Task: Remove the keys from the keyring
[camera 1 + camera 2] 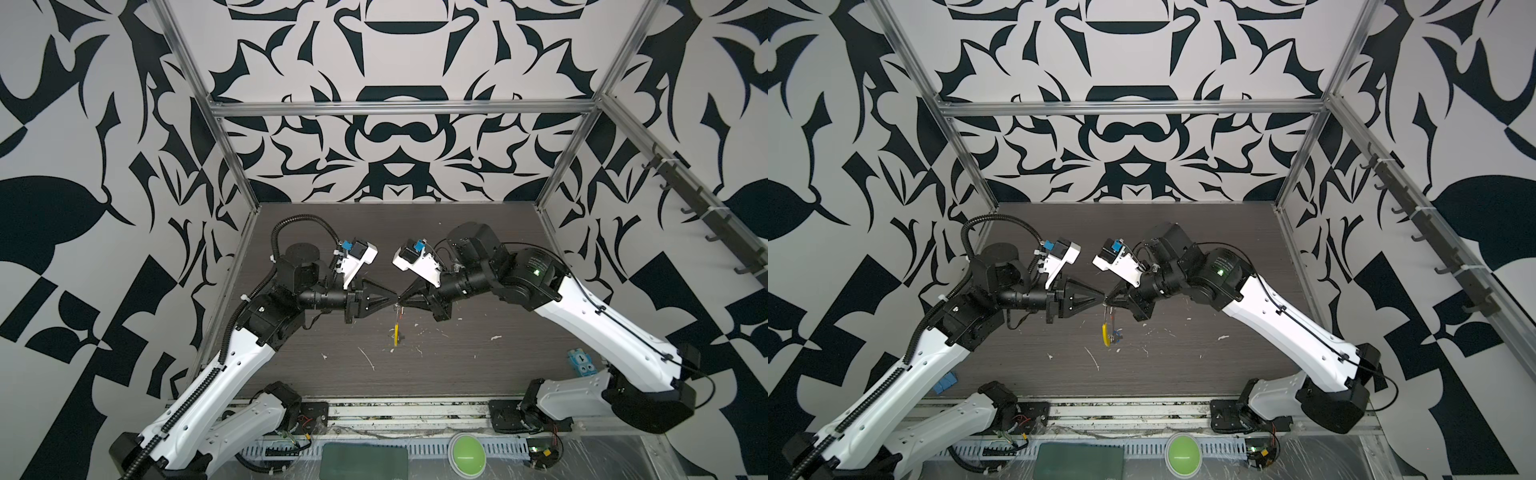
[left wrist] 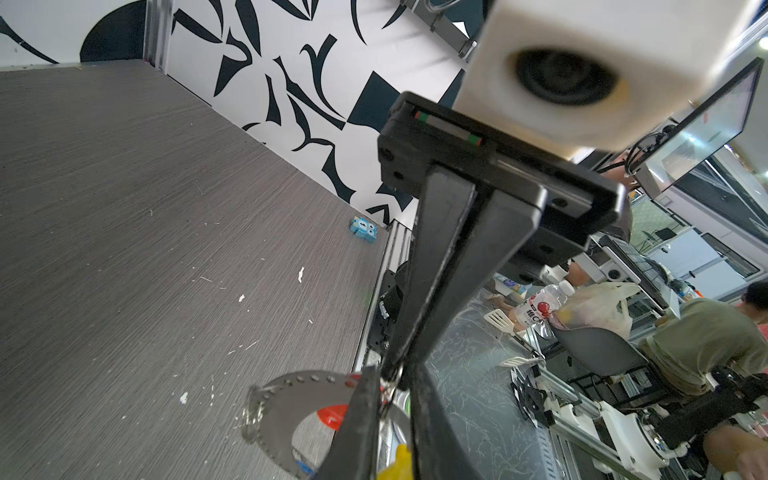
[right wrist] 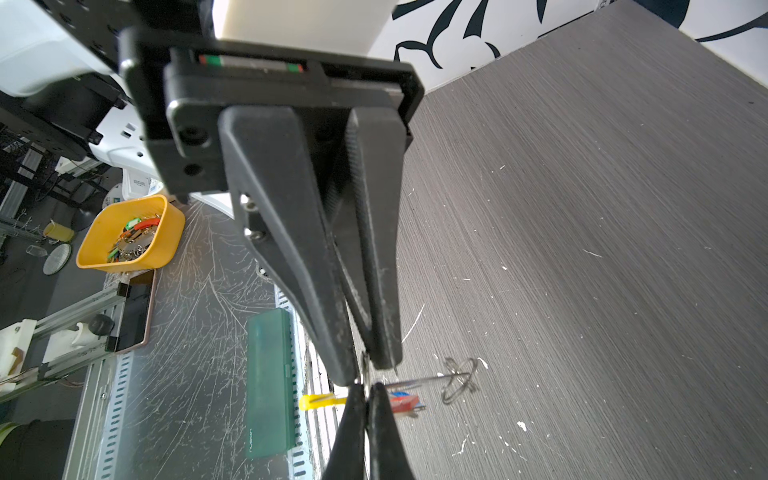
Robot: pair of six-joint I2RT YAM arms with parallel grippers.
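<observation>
Soft, even light from overhead in both top views, a little dim and grainy; frame posts [image 1: 199, 83] splay outward toward the corners, wide-lens stretch; shadows on the table [image 1: 374, 232] stay faint. Left wrist view now: the white camera housing [image 2: 582, 75] sits right out of focus; the keyring [image 2: 286, 399] is smeared soft close to the lens. Right wrist view: the patterned wall [image 3: 457, 25] runs bright, nearly washed out; the scratched sheet [image 3: 187, 332] catches glare.
</observation>
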